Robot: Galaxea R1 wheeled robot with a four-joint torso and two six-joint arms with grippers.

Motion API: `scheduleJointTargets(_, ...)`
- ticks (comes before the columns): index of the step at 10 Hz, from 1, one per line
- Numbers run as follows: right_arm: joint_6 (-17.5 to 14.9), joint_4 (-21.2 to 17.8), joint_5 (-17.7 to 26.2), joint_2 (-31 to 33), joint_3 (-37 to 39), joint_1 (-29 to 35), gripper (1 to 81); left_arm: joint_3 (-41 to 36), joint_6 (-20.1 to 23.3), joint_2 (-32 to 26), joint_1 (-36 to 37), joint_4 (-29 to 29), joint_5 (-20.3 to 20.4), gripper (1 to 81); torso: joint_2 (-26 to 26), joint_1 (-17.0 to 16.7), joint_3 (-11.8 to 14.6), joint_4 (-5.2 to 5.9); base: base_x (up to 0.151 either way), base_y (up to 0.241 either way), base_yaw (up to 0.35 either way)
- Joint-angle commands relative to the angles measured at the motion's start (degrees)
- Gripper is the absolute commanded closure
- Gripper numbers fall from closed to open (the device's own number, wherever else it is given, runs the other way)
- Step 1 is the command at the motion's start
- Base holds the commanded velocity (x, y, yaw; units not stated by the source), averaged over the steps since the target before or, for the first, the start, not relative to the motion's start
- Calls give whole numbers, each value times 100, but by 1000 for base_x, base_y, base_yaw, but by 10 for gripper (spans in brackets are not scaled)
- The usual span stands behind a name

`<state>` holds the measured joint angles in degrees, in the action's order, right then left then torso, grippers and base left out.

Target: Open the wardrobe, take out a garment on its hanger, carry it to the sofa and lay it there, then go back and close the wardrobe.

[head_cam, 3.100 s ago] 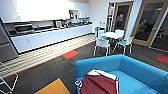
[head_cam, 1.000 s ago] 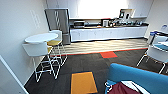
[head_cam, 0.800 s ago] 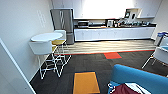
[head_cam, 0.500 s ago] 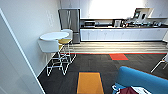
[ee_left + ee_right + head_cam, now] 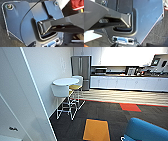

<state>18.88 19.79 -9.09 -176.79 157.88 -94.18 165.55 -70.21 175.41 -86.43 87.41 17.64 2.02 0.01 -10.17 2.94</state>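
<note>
Robot stands on dark carpet in an open kitchen-lounge.

- Near right: the corner of the sofa, bright blue, low at the frame edge.
- Near left: a tall white panel close beside the robot. It is the open wardrobe door.
- Left, mid-distance: a round table against the wall, with white-framed stools tucked round it.
- Far: fridge, then a long kitchen counter running right.
- Floor: an orange carpet tile just ahead.

The garment shows in the left wrist view as a patch of maroon cloth with a pale stripe, close by the left arm, with a white piece just beside it that may be a sleeve. No hanger can be made out. Whether the fingers are apart, together or clamped on anything cannot be told for either arm.

Risks, as judged from here:
- If the jacket hangs from the left arm, nothing confirms the hold. A loose hook could slip on a turn and drop the cloth to the carpet.
- The white panel sits very near on the left, so a swing of the base or arm that way could scrape it.
- Thin stool legs jut out along the left wall.
- The sofa lies low on the right, so its rounded arm is easy to bump.
</note>
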Motion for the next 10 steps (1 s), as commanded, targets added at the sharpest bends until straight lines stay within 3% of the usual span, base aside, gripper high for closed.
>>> scheduleJointTargets(1,-16,52,294,-35,57,26,10,22,51,12,174,75,-173,10,0,0,2,0,0,0,299)
scheduleJointTargets(8,-16,52,294,-34,181,26,10,30,103,12,131,75,-199,10,0,0,0,0,0,0,299)
scheduleJointTargets(10,-7,34,294,-122,181,53,10,30,174,12,131,48,-437,10,0,0,0,0,0,0,299)
